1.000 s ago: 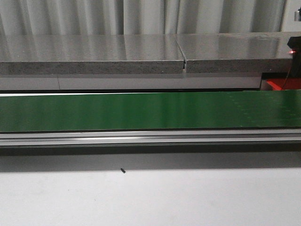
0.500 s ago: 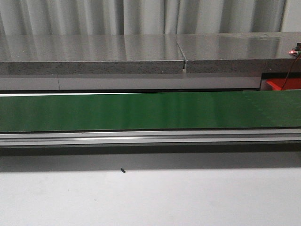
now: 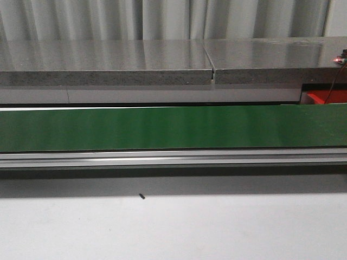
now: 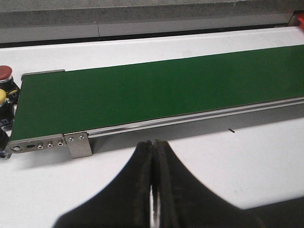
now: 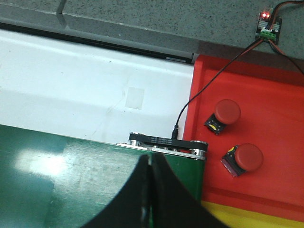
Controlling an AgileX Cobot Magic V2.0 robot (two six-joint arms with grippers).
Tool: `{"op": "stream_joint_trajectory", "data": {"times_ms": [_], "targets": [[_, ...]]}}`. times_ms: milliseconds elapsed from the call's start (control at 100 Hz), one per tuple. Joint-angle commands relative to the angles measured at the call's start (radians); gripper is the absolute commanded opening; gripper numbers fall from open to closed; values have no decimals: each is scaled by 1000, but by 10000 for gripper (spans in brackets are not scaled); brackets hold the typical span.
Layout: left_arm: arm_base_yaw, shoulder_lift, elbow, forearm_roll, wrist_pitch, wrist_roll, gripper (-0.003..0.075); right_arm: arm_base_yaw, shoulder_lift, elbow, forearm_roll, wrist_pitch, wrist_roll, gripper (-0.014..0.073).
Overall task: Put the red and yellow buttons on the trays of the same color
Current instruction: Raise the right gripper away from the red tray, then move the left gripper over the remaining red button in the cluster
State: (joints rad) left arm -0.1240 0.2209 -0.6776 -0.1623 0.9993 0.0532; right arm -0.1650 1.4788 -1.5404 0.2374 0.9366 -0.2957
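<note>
Both tools pressed together, left [image 4: 153, 190] above white table, right [image 5: 150, 194] above green belt [image 4: 156, 90].

Green conveyor belt [image 3: 162, 128] runs across white tabletop [image 3: 173, 227], aluminium rail [image 3: 173, 158] along its near edge. Grey stone counter [image 3: 103, 62] behind. Small circuit board [image 5: 269, 24], lit red, trails black wire [image 5: 199, 95].

Green conveyor belt [image 3: 162, 128]: bare along its length, open to me from above. White table [image 3: 173, 227] in front: bare but for a small dark speck [image 3: 141, 196]. Red tray [image 5: 266, 95]: two red buttons [image 5: 227, 112] [image 5: 249, 157] occupy its middle; thin black wire [image 5: 209, 80] crosses its edge.
</note>
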Motion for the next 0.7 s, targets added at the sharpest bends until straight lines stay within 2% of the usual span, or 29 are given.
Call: {"op": "stream_joint_trajectory", "data": {"times_ms": [0,310,690], "targets": [[-4,15,-21,-15,-65,-9,-20,5,-126,68,14,-109,-10,-66],[-4,15,-21,-15,-65,-9,-20,6,-403,380,24,-260,-10,-66],[-4,15,-21,-15,-80,-9,-20,6,-680,647,30,-309,-10,-66]]}}
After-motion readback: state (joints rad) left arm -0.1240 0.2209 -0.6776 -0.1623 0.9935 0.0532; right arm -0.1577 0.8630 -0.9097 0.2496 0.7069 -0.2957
